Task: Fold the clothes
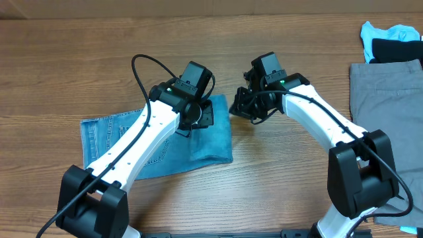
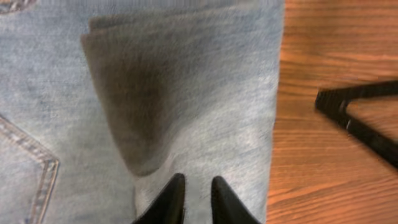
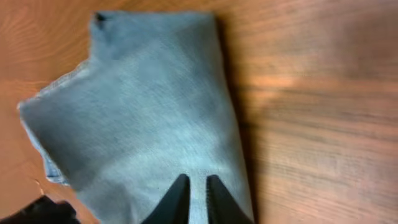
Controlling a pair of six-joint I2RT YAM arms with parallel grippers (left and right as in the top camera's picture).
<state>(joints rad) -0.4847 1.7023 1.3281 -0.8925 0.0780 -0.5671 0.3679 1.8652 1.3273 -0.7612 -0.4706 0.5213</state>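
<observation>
The clothes, light blue denim jeans (image 1: 119, 135), lie folded on the wooden table left of centre. My left gripper (image 1: 202, 116) sits over their right end. In the left wrist view its narrow jaws (image 2: 196, 186) hover above the denim (image 2: 205, 93), and a raised fold casts a dark shadow just ahead. My right gripper (image 1: 239, 109) is at the jeans' upper right edge. Seen from the right wrist, its jaws (image 3: 198, 186) are nearly together, with the denim (image 3: 143, 112) running between them. An orange-stitched pocket seam (image 2: 43, 168) shows at the left.
A grey garment (image 1: 386, 99) lies at the right side of the table. A black and light-blue garment (image 1: 396, 43) is at the far right corner. Part of the right arm's black frame (image 2: 360, 121) shows over bare wood beside the jeans.
</observation>
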